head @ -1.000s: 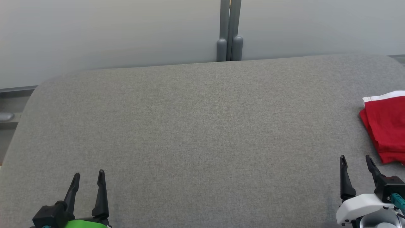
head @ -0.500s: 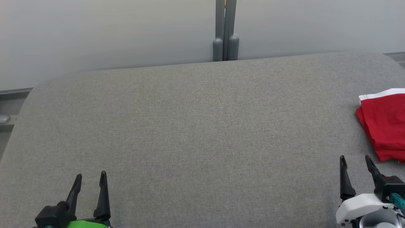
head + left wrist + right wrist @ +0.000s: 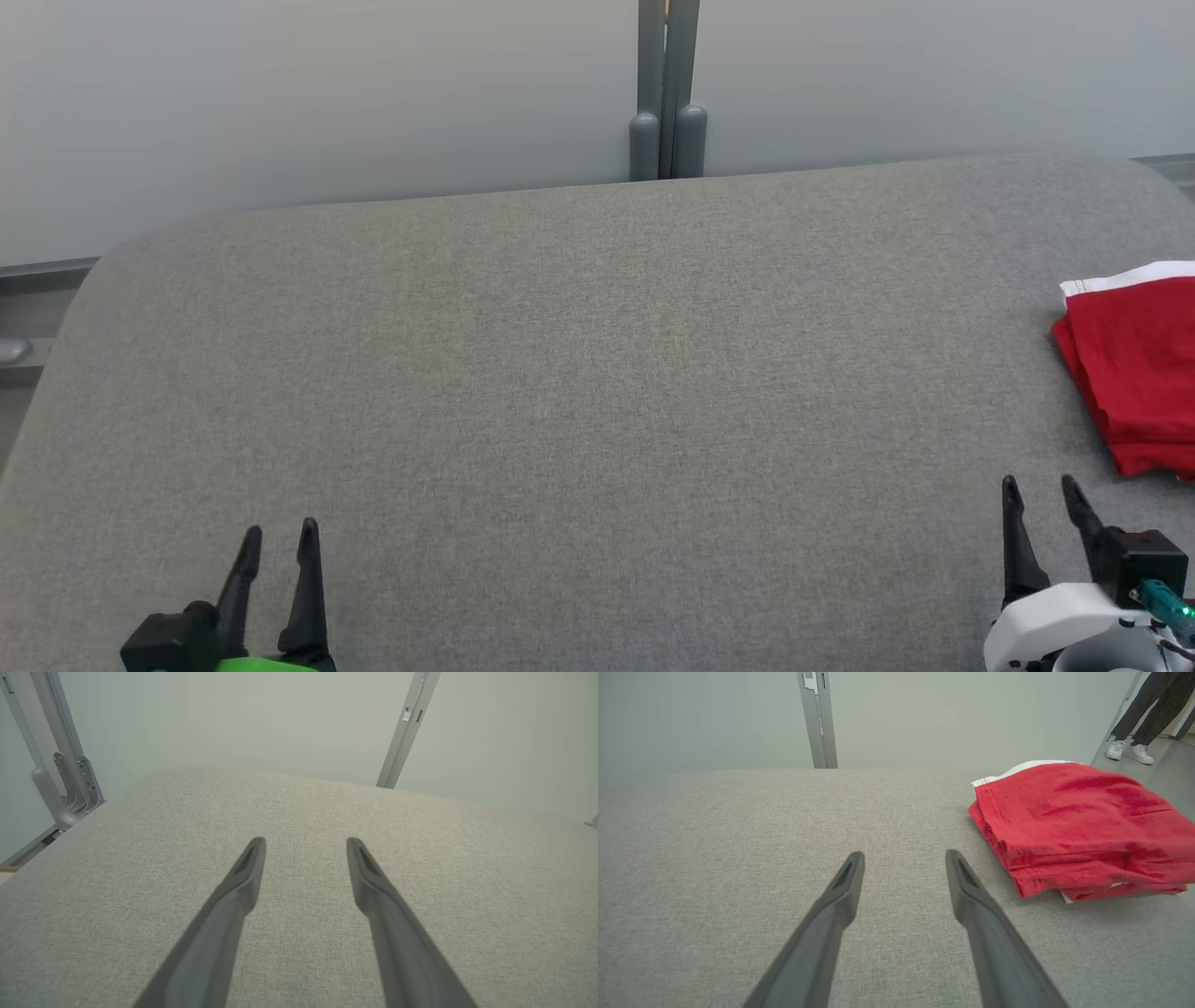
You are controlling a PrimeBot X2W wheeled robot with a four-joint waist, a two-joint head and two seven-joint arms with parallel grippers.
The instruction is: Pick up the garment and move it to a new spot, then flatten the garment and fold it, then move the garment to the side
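So the red garment (image 3: 1134, 369) is sitting folded at the far right edge of the grey padded table (image 3: 560, 373), with a white band peeking out along its back edge. From the right wrist view the layers are stacking up pretty neatly. Nothing is touching it.

The right gripper (image 3: 1038, 483) is hanging near the front right corner, close to the garment but not on it. Its fingers are standing apart with nothing between them, so that claw is spread and empty. The left gripper (image 3: 280, 530) is hanging way over at the front left, well apart from the garment. Same deal there: fingers spread, gripping nothing, just bare grey fabric ahead of it.

A grey post (image 3: 667, 93) is standing behind the table's back edge, roughly mid-table. Someone in white shoes (image 3: 1129, 751) is standing on the floor off past the garment's end of the table.
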